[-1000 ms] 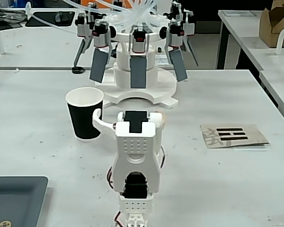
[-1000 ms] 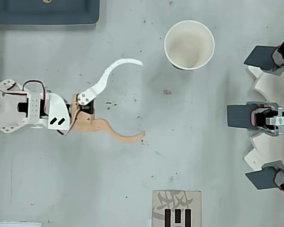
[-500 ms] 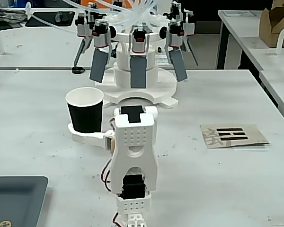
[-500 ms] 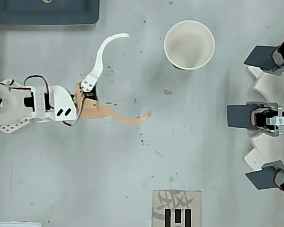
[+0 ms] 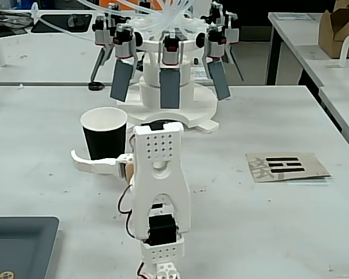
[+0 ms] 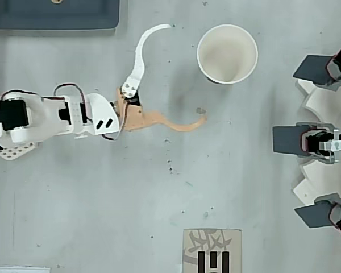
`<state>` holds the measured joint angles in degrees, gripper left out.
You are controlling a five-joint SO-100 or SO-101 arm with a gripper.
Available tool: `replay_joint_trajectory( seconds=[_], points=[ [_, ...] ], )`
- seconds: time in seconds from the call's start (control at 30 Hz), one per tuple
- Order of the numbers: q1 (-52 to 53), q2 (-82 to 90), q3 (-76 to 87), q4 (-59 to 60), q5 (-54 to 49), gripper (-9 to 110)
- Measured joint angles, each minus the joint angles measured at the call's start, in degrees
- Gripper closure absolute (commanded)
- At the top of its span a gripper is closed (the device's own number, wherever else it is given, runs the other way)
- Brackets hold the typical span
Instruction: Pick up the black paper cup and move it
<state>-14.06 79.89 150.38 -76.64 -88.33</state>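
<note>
The black paper cup (image 5: 104, 138) stands upright on the grey table, black outside with a white inside and rim; from above I see its white mouth (image 6: 227, 52). My gripper (image 6: 186, 73) is open wide, its white finger (image 6: 141, 48) curving toward the tray side and its tan finger (image 6: 179, 124) reaching along the table. Both fingertips stop short of the cup, nothing between them. In the fixed view the white finger (image 5: 92, 163) lies low in front of the cup's base, and the arm hides the tan finger.
A white fixture (image 5: 174, 102) with several grey paddles and red-capped servos stands behind the cup, also at the overhead view's right edge (image 6: 324, 139). A dark blue tray (image 5: 17, 244) sits near the arm's base. A cardboard card (image 5: 286, 165) with black bars lies aside.
</note>
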Motion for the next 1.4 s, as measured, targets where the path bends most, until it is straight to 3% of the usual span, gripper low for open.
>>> replay_joint_trajectory(
  seconds=[1.03, 1.4],
  points=[
    [-3.1, -20.7, -33.9, 10.1, 0.0, 45],
    [-5.0, -21.7, -36.7, 11.5, 0.0, 46]
  ],
)
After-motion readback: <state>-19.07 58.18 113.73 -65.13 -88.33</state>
